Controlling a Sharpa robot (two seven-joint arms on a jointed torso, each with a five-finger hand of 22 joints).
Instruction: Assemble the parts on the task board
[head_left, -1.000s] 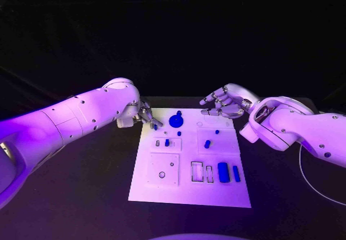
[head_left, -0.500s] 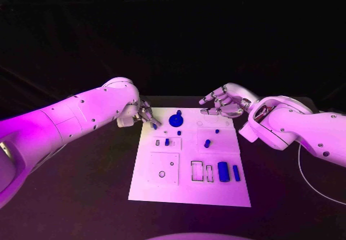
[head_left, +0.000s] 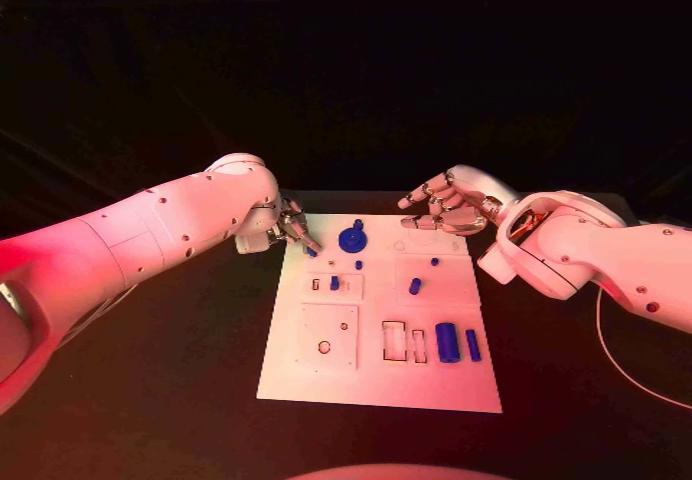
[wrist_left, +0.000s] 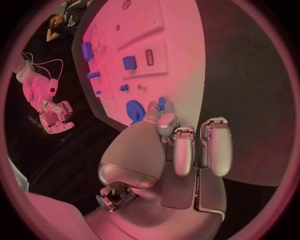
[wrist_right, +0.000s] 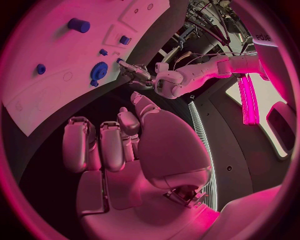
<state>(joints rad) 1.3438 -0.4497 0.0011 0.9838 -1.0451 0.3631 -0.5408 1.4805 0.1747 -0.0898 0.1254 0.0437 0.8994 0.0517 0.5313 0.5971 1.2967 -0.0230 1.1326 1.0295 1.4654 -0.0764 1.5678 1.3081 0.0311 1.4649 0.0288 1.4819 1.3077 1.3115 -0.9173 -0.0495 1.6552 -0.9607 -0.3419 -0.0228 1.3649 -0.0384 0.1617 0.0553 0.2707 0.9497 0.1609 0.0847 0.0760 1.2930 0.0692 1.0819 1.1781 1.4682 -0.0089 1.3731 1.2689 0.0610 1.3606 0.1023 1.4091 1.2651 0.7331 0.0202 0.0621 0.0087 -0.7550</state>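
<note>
The white task board (head_left: 378, 385) lies in the middle of the table. My left hand (head_left: 287, 229) hovers at the board's far left corner and pinches a small blue peg (head_left: 309, 251) at its fingertips, just left of the blue gear (head_left: 352, 240). In the left wrist view the peg (wrist_left: 162, 103) sits beside the gear (wrist_left: 134, 111). My right hand (head_left: 447, 209) hangs over the far right corner with its fingers (wrist_right: 112, 145) curled in and nothing in them. Small blue pieces (head_left: 415, 288) stand mid-board. A blue cylinder (head_left: 447, 343) and a thin bar (head_left: 473, 346) lie near the right edge.
Empty slots (head_left: 394, 341) and a square panel (head_left: 327, 337) mark the board's near half. A thin white cable (head_left: 613, 350) curves over the black table on the right. Bare table runs along the board's left side and front.
</note>
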